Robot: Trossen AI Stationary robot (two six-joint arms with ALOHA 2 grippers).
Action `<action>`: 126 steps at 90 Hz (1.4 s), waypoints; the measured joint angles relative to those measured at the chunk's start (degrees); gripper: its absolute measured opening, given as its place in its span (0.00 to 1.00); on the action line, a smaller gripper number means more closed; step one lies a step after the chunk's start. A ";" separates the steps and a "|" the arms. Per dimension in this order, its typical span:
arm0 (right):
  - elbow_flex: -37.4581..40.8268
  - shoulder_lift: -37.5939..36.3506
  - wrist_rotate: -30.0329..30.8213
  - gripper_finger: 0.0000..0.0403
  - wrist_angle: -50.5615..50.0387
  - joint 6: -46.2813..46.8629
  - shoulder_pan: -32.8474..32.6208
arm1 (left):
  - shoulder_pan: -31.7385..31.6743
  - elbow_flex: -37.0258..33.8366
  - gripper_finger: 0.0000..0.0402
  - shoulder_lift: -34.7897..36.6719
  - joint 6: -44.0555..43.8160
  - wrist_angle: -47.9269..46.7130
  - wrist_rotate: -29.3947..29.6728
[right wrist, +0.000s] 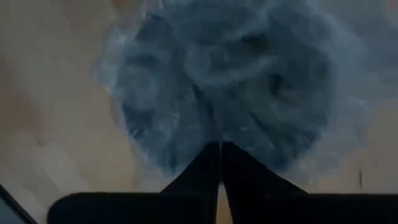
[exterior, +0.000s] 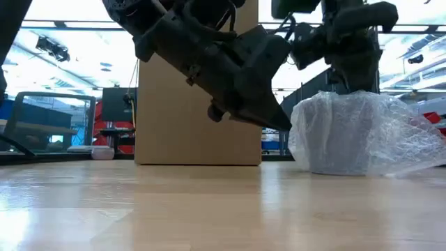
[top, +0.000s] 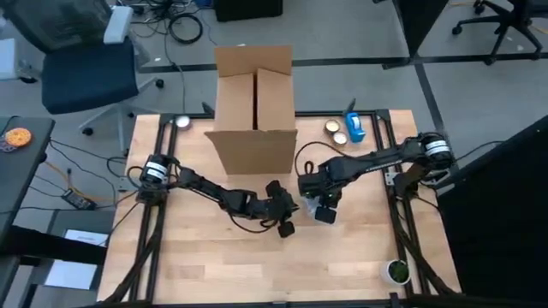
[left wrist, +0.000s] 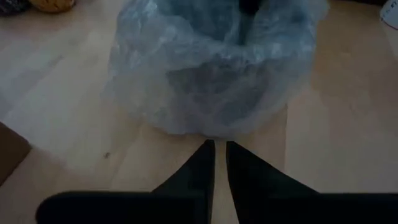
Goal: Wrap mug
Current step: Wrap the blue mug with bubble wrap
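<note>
From above I see the bubble-wrapped mug (top: 324, 211) mid-table, before the cardboard box (top: 254, 103). At table level the right gripper (exterior: 346, 84) hangs directly over it. My left gripper (left wrist: 219, 155) sits just beside the wrap, fingers pressed together, empty. Right wrist: fingers closed too.

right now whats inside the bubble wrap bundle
A dark rounded shape shows through the clear crumpled bubble wrap, probably the mug; the wrap hides its details. The right hand sits directly above it, fingers together.
</note>
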State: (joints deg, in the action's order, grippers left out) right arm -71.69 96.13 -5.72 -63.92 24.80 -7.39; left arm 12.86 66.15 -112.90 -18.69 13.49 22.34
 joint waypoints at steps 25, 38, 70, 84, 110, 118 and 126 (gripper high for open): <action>-0.01 5.66 -0.72 0.00 4.22 -3.88 1.77 | 0.00 0.00 0.06 0.00 -0.01 -0.17 0.01; 0.01 7.73 -1.42 0.00 5.79 -5.51 2.88 | 0.00 0.00 0.06 0.00 -0.01 -0.16 0.01; -4.58 0.89 -0.75 0.00 -1.19 -5.16 3.90 | 0.00 0.00 0.06 0.00 -0.03 -0.21 0.05; -4.67 -2.22 -3.33 0.00 -2.13 -2.54 3.84 | 0.00 0.00 0.06 0.00 -0.06 -0.19 0.06; -4.64 1.03 -5.66 0.00 -0.50 -2.34 2.66 | 0.00 0.00 0.06 0.00 -0.91 -0.26 0.07; -4.66 3.25 -5.87 0.00 -0.31 -3.18 2.55 | 0.00 0.00 0.06 0.00 -1.10 -0.34 0.07; -4.75 5.89 -6.05 0.00 -0.18 -4.63 2.59 | 0.00 0.00 0.06 0.00 -1.13 -0.50 0.07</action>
State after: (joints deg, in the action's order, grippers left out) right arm -76.44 102.02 -11.77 -64.09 20.17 -4.80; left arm 12.86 66.15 -112.90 -19.81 12.99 22.41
